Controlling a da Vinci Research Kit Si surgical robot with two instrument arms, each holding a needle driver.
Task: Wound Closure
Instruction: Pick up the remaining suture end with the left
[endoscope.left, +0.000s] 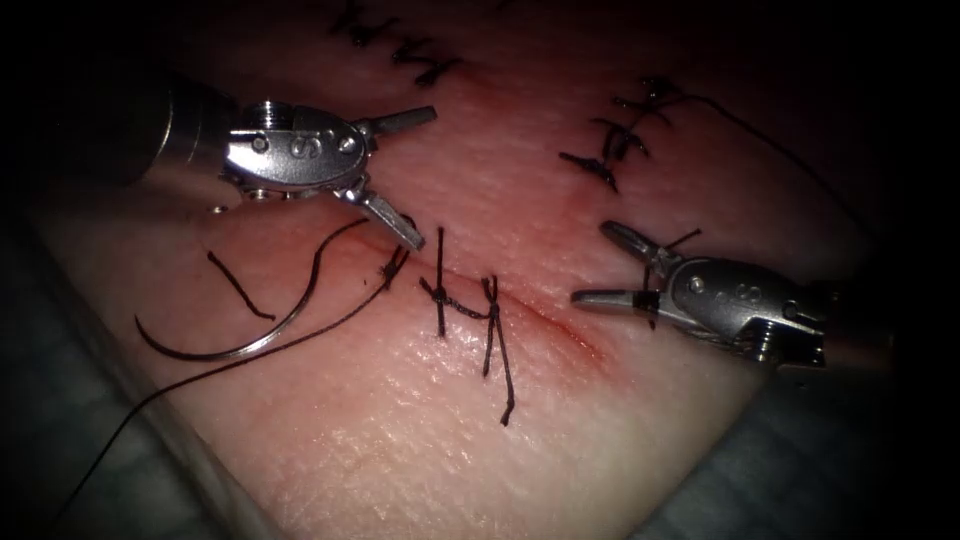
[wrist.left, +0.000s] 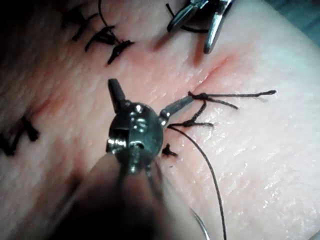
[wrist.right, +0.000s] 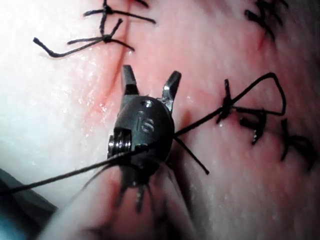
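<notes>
On the tissue (endoscope.left: 400, 420) the cut (endoscope.left: 545, 318) runs down to the right, with two knotted stitches (endoscope.left: 465, 305) across it. The curved needle (endoscope.left: 250, 345) lies flat on the tissue left of the cut, held by neither tool and not in the tissue. Thread (endoscope.left: 300, 335) runs from a stitch at the cut's left end (endoscope.left: 395, 265) down to the left and off the tissue. My left tool (endoscope.left: 425, 180) hangs over that end, jaws wide open and holding nothing; its open jaws (wrist.left: 150, 95) stand beside the knots (wrist.left: 200, 97). My right tool (endoscope.left: 600, 267) is open and empty right of the cut (wrist.right: 150, 80).
Two older sutured cuts lie at the back, one at the top (endoscope.left: 400, 50) and one at the right (endoscope.left: 620, 140), with a long thread trailing away from it (endoscope.left: 780, 150). A short loose thread piece (endoscope.left: 240, 290) lies inside the needle's curve. The tissue's edge (endoscope.left: 200, 450) falls off at the lower left.
</notes>
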